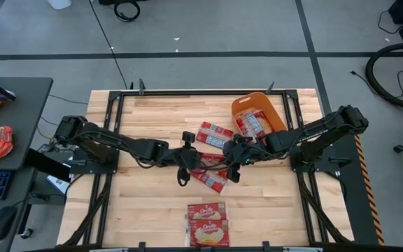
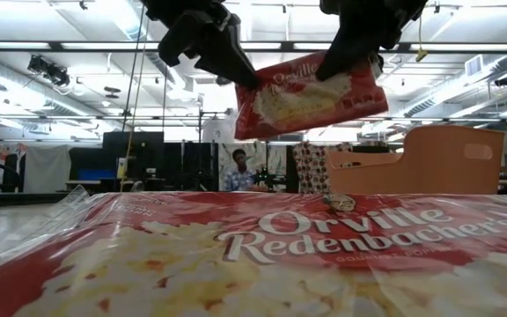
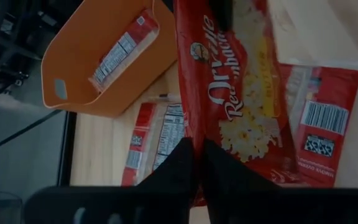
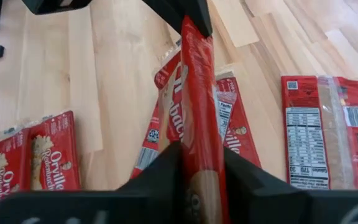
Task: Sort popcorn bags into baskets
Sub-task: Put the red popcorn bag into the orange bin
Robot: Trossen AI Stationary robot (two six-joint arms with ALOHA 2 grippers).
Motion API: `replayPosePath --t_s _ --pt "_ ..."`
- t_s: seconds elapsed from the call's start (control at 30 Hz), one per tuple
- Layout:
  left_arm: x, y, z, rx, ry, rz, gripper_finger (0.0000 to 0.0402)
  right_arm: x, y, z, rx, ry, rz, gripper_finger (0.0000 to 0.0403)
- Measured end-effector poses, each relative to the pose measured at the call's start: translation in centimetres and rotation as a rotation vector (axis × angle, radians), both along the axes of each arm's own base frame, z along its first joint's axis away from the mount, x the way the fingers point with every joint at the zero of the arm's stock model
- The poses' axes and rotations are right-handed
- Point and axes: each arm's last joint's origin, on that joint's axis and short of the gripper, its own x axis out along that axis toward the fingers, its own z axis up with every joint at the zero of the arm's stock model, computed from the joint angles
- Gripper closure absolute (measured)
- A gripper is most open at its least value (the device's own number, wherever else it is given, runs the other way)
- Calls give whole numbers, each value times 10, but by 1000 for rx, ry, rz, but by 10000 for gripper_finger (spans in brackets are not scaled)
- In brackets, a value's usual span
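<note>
In the high view, the flat red popcorn packet (image 1: 217,159) held between the two dark grippers is almost wholly covered by them, so its face cannot be read there. The red packet with a cream label (image 2: 262,255) lying nearest the low camera fills the foreground, blurred and cut off by the picture's edges. It hides the base of the bright orange plastic tub (image 2: 429,158).

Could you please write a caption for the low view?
Both grippers hold one popcorn bag aloft beside the orange basket.
</note>
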Motion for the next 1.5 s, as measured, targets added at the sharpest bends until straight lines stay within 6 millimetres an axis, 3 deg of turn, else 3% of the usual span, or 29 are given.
replayPosePath --t_s 0.17,0.37,0.57,0.77,0.87,1.13,1.5 --pt "-1 0 1 -1 1 0 365 0 -3 0 -3 7 -8 376" --pt "-7 2 1 7 36 40 319 -8 -7 3 20 120 -53 376" --pt "-15 2 2 -50 87 37 266 -23 -15 36 -121 219 -285 370" --pt "-15 -3 -7 -202 150 -34 259 -45 -28 56 -277 299 -558 372" --pt "-17 -5 -9 -219 173 -22 259 -57 -33 52 -362 338 -666 369" --pt "-20 -8 -11 -238 193 -10 259 -73 -49 16 -411 410 -768 370" --pt "-17 -15 -8 -220 149 -63 259 -113 -80 -10 -209 131 -821 358"
